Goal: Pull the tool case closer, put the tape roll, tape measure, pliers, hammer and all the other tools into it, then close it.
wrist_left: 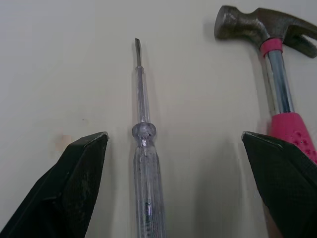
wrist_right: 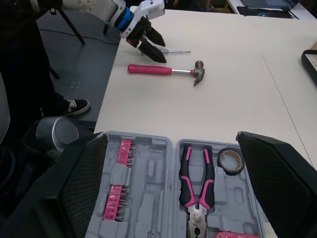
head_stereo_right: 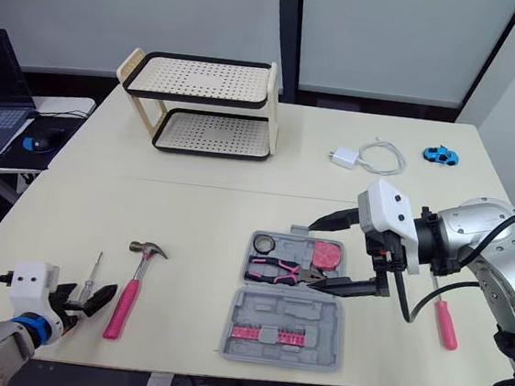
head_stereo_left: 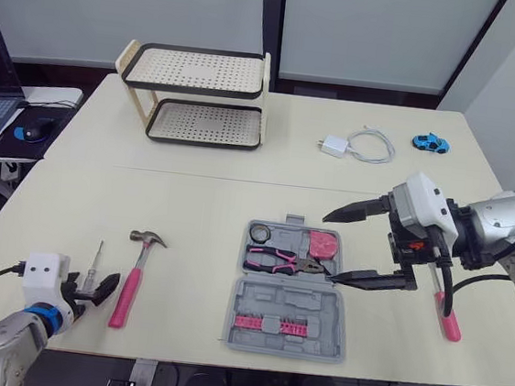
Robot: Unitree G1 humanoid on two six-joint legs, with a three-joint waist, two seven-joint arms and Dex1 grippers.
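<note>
Here the left gripper point(wrist_left: 173, 140) gapes wide, empty, astride the screwdriver point(wrist_left: 141, 148), probably light and slick; pinch its clear handle.

Grey tool case point(head_stereo_left: 294, 304), pink-handled hammer point(head_stereo_left: 127, 290), clear screwdriver point(wrist_left: 144, 168), pink-and-black pliers point(head_stereo_left: 278, 262), cream table point(head_stereo_left: 192, 206).

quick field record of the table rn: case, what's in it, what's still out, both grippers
case: tool case open, flat on the table
in case: tape roll, pliers, tape measure
still out: hammer, clear screwdriver, pink-handled screwdriver
left arm: left gripper open, fingers either side of the clear screwdriver
right arm: right gripper open over the case, holding nothing
</note>
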